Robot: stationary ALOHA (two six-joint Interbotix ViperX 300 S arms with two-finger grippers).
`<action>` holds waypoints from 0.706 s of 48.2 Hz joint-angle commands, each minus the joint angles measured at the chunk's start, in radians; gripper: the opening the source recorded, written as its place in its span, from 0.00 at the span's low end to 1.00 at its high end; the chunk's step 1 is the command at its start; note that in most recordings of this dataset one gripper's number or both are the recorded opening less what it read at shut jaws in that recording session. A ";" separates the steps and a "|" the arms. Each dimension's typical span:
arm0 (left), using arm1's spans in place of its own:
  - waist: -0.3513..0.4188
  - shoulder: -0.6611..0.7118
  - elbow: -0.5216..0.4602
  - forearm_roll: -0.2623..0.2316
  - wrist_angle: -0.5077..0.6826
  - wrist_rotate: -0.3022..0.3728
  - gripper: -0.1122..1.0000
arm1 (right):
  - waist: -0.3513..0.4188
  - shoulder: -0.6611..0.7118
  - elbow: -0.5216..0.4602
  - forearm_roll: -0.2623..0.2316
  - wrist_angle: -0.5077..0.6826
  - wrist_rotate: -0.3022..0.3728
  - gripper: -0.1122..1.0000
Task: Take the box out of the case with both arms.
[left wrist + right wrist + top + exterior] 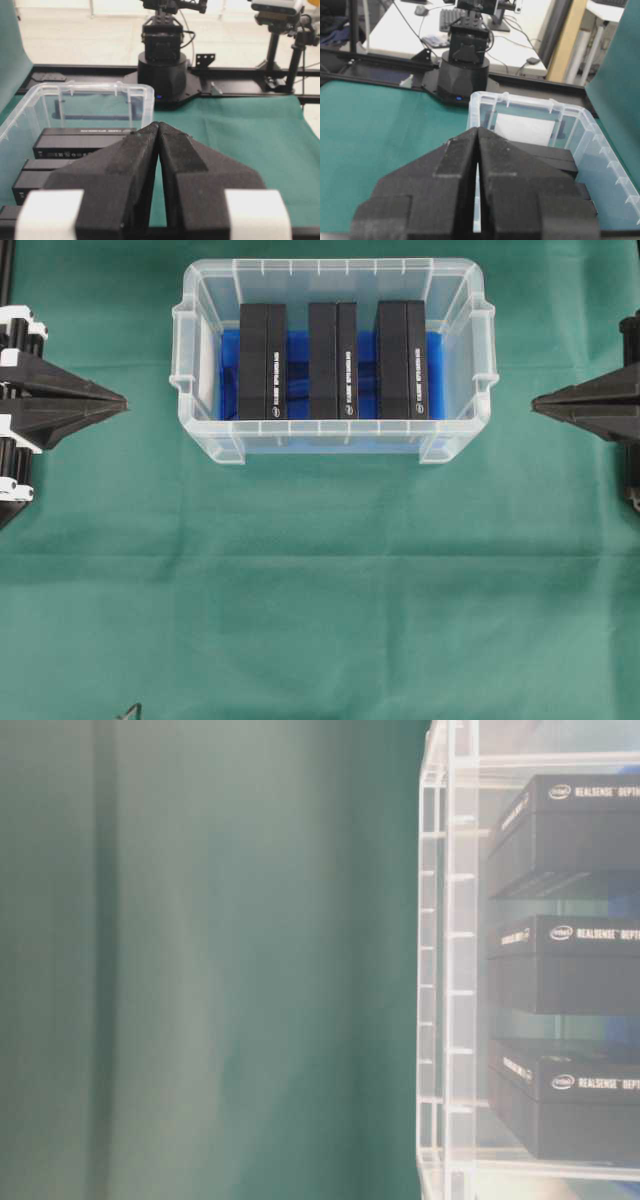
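The clear plastic case point(325, 265) sits at the back middle of the green cloth, with a blue liner point(298, 370) on its floor. Three black boxes point(263, 360) point(332, 360) point(400, 360) stand on edge inside it, side by side. My left gripper point(123, 400) is shut and empty, its tip a little left of the case's left handle. My right gripper point(536, 403) is shut and empty just right of the case. In the left wrist view the gripper point(158, 125) points past the case point(90, 89). In the right wrist view the gripper point(478, 129) faces the case point(530, 100).
Green cloth point(320, 590) covers the table in front of the case. The opposite arm's black base point(162, 65) and camera stands point(280, 30) rise beyond the far rail. A small dark object point(130, 710) pokes in at the front edge. The table-level view shows the case wall point(445, 970).
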 commanded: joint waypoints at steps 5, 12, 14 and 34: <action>0.000 0.025 -0.026 0.028 0.035 -0.002 0.11 | 0.006 0.006 -0.041 0.017 0.060 0.031 0.11; 0.000 0.020 -0.044 0.026 0.043 -0.005 0.11 | 0.000 0.003 -0.098 0.018 0.170 0.072 0.11; 0.000 0.020 -0.051 0.026 0.048 -0.008 0.11 | 0.000 0.000 -0.114 0.018 0.196 0.080 0.11; 0.005 0.038 -0.367 0.028 0.281 -0.044 0.11 | -0.040 0.014 -0.476 0.006 0.460 0.095 0.11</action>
